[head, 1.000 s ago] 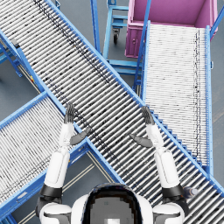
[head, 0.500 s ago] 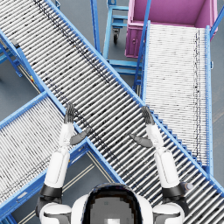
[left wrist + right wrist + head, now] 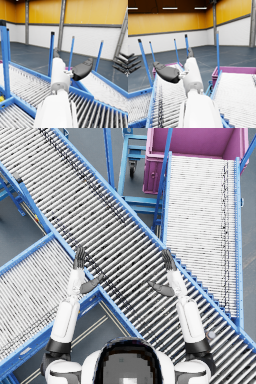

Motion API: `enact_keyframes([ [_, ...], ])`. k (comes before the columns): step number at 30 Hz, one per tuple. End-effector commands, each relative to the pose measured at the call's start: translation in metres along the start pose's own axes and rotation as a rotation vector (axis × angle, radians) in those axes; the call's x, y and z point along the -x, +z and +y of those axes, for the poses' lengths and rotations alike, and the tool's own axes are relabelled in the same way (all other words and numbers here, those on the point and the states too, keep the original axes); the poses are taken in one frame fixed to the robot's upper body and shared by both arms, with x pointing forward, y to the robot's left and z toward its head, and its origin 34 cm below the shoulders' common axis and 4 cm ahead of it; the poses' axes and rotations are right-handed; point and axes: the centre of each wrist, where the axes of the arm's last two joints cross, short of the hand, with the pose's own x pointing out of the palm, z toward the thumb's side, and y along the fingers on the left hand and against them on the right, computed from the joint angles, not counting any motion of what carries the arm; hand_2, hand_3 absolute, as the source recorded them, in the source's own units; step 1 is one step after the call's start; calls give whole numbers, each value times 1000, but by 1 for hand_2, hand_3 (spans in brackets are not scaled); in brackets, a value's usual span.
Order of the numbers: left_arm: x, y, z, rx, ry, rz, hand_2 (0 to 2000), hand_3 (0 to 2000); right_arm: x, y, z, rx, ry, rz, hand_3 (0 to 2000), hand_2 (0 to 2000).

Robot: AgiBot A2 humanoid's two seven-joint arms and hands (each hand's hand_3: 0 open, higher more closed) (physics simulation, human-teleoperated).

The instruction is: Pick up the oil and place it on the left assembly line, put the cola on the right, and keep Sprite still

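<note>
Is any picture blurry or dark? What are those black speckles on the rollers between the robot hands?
Head view: evenly lit, sharp; the speckles on the middle conveyor, between left robot hand and right robot hand, look like shimmer from fine rollers. Right wrist view: dark ceiling, glowing strip lights. Left wrist view: bright, nothing blurry.

We are looking down on a long roller conveyor [image 3: 115,243] with blue side rails, running diagonally from the upper left to the lower right of the head view. At the upper right a pink bin [image 3: 200,140] is standing open. Just left of the bin, a blue wheeled frame [image 3: 131,158] is sitting on the grey floor [image 3: 87,143]. In the wrist views we are seeing blue upright posts [image 3: 51,53] rising beside the rails, and behind them a wall [image 3: 87,11] showing yellow above white.
</note>
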Motion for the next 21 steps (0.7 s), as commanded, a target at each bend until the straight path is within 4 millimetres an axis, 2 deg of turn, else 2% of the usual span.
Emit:
enact_keyframes([
  [1,0,0,0,0,0,0,0,0,0,0,0,0,0,0,0,0],
  [21,0,0,0,0,0,0,0,0,0,0,0,0,0,0,0,0],
])
